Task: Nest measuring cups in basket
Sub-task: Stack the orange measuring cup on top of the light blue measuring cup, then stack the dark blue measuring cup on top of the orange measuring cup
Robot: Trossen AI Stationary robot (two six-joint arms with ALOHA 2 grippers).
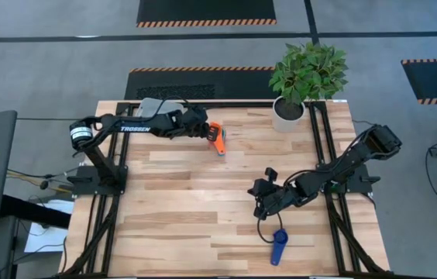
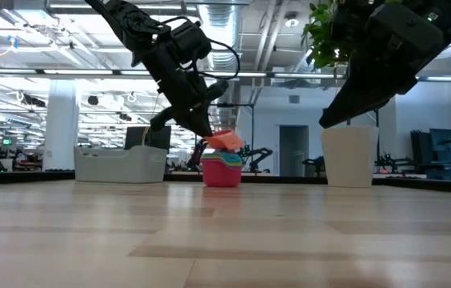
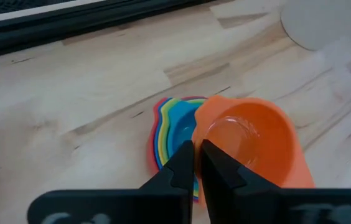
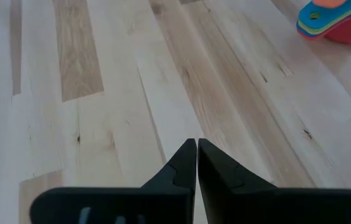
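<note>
One orange cup (image 3: 250,146) was pinched at its near rim by the left gripper (image 3: 197,163), fingers pressed together on the rim, held tilted just above the nested stack (image 2: 221,170) near the far middle of the table (image 1: 203,209). Looked like the stacking step: orange about to go onto the stack, red outermost, then yellow, green and blue layers inside. Stack's handles pointed toward the near edge of the table in the high view, so long axis ran roughly far-to-near; orange cup's handle pointed toward the near edge too. Next move probably called for levelling the orange bowl, centring it over the stack and lowering before letting go. One dark blue cup (image 1: 279,246) lay apart near the front edge, right of centre, handle pointing at the near edge, long axis far-to-near. Right gripper (image 4: 196,163) hovered near it over bare wood, fingers pressed together, holding nothing. Basket (image 2: 120,164) sat at the far left corner, not yet loaded as far as could be seen. White plant pot (image 1: 288,112) stood at far right.
</note>
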